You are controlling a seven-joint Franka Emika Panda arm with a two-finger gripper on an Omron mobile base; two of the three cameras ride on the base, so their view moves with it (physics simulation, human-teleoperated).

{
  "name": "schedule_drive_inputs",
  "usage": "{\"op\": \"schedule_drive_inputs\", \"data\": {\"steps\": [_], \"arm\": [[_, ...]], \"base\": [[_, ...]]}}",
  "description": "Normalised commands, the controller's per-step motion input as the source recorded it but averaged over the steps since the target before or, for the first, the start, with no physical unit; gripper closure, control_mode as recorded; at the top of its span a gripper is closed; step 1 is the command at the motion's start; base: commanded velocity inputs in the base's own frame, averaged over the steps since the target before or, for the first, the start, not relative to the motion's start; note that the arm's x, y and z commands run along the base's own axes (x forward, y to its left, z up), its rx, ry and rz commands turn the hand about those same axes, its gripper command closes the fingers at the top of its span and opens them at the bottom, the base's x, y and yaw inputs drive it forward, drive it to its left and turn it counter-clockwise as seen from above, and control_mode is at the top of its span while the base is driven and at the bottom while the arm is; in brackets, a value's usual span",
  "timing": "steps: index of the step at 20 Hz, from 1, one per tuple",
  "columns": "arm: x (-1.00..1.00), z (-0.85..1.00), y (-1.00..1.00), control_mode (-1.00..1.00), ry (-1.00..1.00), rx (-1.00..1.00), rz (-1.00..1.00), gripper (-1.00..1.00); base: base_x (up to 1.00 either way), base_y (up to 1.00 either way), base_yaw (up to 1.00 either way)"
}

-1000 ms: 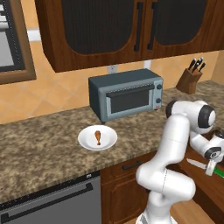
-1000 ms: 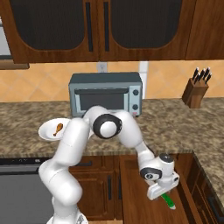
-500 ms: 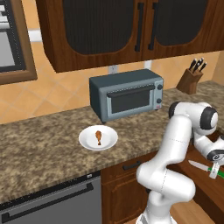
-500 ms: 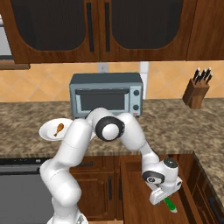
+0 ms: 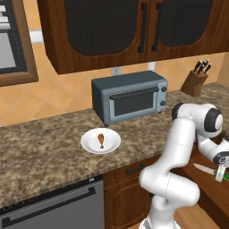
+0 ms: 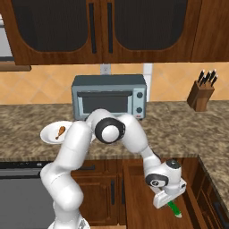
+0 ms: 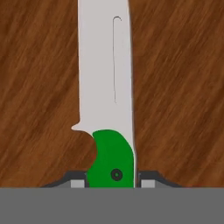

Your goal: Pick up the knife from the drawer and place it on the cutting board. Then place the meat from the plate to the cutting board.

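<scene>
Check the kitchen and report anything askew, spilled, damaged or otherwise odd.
Nothing stands out. The knife lies flat on the drawer floor, its green handle between the gripper fingertips. The meat sits on the plate, the toaster oven door is shut, and the knife block stands upright on the counter.

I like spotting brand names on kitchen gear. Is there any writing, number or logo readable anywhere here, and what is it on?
None can be read.
Toaster oven: its knobs carry no legible marks.
Knife: plain silver blade and green handle, no brand.
Knife block: no label.
Plate, cabinets and counter: no label, number or sign.
</scene>
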Motion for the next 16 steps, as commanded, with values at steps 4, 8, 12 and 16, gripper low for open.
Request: {"op": "schedule_drive_inputs", "data": {"steps": [4,8,12,16], "arm": [[-0.65,1.00,-0.05,-1.00,-0.02,-0.01,0.00,1.00],[-0.56,1.00,0.00,-1.00,-0.01,0.00,0.00,1.00],[-0.11,1.00,0.23,-1.00,0.00,-0.01,0.00,1.00],[0.00,1.00,0.32,-1.00,0.00,-0.04,0.00,1.00]], "base": [[0.00,0.00,0.00],[0.00,0.00,0.00],[0.00,0.00,0.00],[0.00,0.00,0.00]]}}
